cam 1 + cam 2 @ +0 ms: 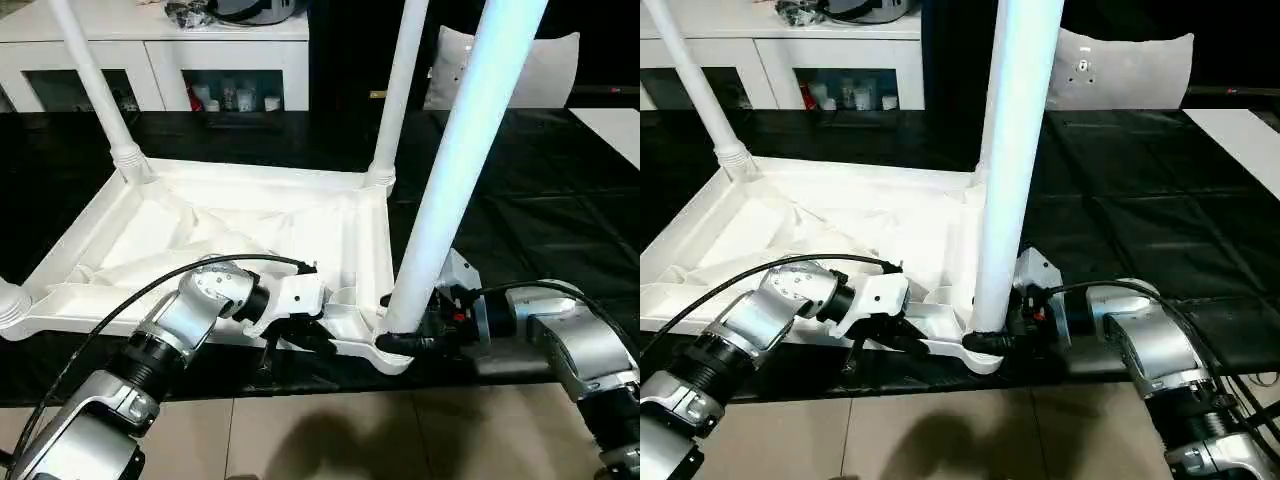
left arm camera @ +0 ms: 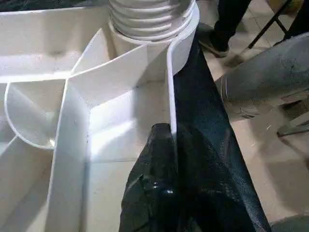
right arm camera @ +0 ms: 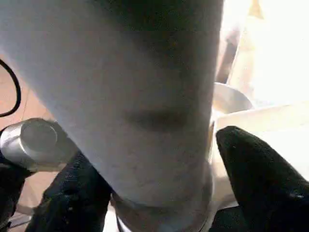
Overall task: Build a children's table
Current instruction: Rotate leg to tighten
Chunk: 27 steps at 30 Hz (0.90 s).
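Note:
The white tabletop (image 1: 250,215) lies upside down on the black-covered work table, ribs facing up. Legs stand in its far-left socket (image 1: 95,85) and far-right socket (image 1: 400,80), and a ribbed leg base shows at the near-left corner (image 1: 8,305). A fourth leg (image 1: 450,170) rises from the near-right corner socket. My left gripper (image 1: 300,335) is shut on the tabletop's thin near rim, seen pinched in the left wrist view (image 2: 169,140). My right gripper (image 1: 400,340) straddles the base of the near-right leg, with a finger (image 3: 256,169) on each side and a small gap showing, so it is open.
The tabletop's near edge lies along the work table's front edge, with tiled floor (image 1: 330,440) below. A white cabinet (image 1: 150,50) with glass doors stands behind. A white cushion (image 1: 545,65) sits at the back right. A person's legs (image 2: 227,24) stand on the floor beyond the corner.

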Available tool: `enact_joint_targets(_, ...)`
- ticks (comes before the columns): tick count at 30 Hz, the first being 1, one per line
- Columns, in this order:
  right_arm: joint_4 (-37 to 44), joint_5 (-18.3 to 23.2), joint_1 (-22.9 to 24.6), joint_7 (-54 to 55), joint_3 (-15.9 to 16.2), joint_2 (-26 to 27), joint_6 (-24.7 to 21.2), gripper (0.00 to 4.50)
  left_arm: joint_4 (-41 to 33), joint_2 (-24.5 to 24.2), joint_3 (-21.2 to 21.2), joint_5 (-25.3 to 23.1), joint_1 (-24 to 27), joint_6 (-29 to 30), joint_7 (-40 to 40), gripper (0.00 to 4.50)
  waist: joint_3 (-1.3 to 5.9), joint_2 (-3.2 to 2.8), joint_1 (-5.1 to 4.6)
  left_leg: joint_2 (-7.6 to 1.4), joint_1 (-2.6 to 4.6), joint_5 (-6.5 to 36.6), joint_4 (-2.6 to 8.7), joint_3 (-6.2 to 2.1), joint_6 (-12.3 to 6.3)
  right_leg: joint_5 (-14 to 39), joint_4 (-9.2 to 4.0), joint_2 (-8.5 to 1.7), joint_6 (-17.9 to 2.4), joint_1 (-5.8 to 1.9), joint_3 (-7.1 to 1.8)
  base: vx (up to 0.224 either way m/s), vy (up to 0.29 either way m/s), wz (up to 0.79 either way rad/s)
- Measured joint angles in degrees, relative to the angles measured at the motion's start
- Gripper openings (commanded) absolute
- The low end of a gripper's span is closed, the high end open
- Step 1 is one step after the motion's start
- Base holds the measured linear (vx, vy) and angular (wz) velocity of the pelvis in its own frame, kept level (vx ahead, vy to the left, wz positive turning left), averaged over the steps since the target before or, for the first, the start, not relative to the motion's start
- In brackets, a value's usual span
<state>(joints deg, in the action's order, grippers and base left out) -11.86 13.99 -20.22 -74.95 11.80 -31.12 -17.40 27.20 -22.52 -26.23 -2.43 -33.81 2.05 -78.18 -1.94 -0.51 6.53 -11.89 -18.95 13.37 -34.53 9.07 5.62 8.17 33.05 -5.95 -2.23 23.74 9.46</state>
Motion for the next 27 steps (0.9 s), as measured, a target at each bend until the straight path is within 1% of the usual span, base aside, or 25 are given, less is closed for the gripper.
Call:
enact_joint_targets(1,0.1,0.1,0.1,-0.1,0.0,0.0,0.0,3.06,0.1,0.0,0.0,0.0,0.0,0.0,0.0,0.0,0.0,0.0,-0.01,0.0,0.0,0.0,0.0,0.0,0.0,0.0,0.0,0.0,0.0,0.0,0.0,0.0,0.0,0.0)
enact_joint_targets(2,0.1,0.1,0.1,-0.1,0.0,-0.1,-0.2,2.83,0.1,0.1,0.0,0.0,0.0,0.0,0.0,0.0,0.0,0.0,0.0,0.0,0.01,0.0,-0.01,0.0,0.0,0.0,0.01,0.0,0.0,0.0,0.0,0.0,0.0,0.0)
enact_joint_targets(7,0.5,0.7,0.5,-0.2,0.0,-0.4,-1.2,2.55,0.2,0.2,0.1,0.0,0.0,0.0,0.0,0.0,0.02,0.03,0.05,0.0,0.0,0.0,-0.01,0.0,0.0,0.0,-0.01,0.0,0.0,-0.02,-0.01,0.0,0.0,0.0)
enact_joint_targets(13,1.8,1.7,1.6,1.1,-0.8,0.0,-3.4,2.5,0.5,0.6,0.4,0.6,0.0,0.9,-0.2,0.0,0.03,0.04,0.05,0.0,0.0,0.0,-0.01,0.0,0.0,0.0,-0.01,0.0,0.0,-0.02,0.0,0.0,0.0,0.0)
enact_joint_targets(15,2.6,1.9,2.4,1.9,-1.4,0.5,-4.3,2.5,0.0,0.8,0.6,0.8,0.1,2.4,-0.3,0.0,0.04,0.07,-0.01,0.0,0.01,0.0,0.0,0.0,0.01,0.0,-0.01,0.0,0.0,-0.02,0.0,0.0,0.0,0.0)
enact_joint_targets(18,3.0,1.9,2.8,5.4,-2.3,2.9,-5.5,2.5,-0.8,0.6,1.5,1.0,0.7,5.0,0.9,0.0,0.06,0.08,-0.38,0.0,0.08,0.0,0.0,0.0,0.1,0.0,0.01,0.0,0.0,-0.05,0.0,0.0,0.0,0.0)
enact_joint_targets(21,2.4,1.0,2.3,13.9,-3.8,7.1,-7.8,2.5,-0.8,1.4,3.6,0.4,1.0,9.3,5.5,0.0,0.1,0.1,-1.61,0.01,0.25,0.0,-0.02,-0.01,0.48,0.0,-0.02,0.03,0.0,-0.19,0.0,0.0,0.0,0.0)
enact_joint_targets(24,1.3,-1.0,0.4,24.0,-6.1,11.7,-11.3,2.5,-0.8,4.2,5.8,-0.1,0.9,15.0,12.0,0.0,0.1,0.1,-3.33,0.01,0.37,0.0,-0.06,-0.02,0.53,0.0,-0.19,0.04,0.0,-0.34,0.09,0.0,0.0,0.0)
enact_joint_targets(25,0.9,-1.3,-0.2,26.1,-6.7,12.5,-12.0,2.5,-0.8,5.0,6.0,-0.3,0.8,16.1,13.5,0.0,0.1,0.1,-3.7,0.02,0.36,0.0,-0.07,-0.03,0.53,0.0,-0.3,0.04,0.0,-0.35,0.13,0.0,0.0,0.0)
enact_joint_targets(27,-0.5,-2.5,-1.6,31.5,-8.3,14.9,-13.0,2.49,-0.8,7.4,7.0,-0.5,0.7,18.8,17.5,0.0,0.1,0.08,-4.68,-0.01,0.32,0.0,-0.04,-0.15,0.53,-0.1,-0.7,0.05,0.1,-0.54,0.48,0.0,0.0,0.0)
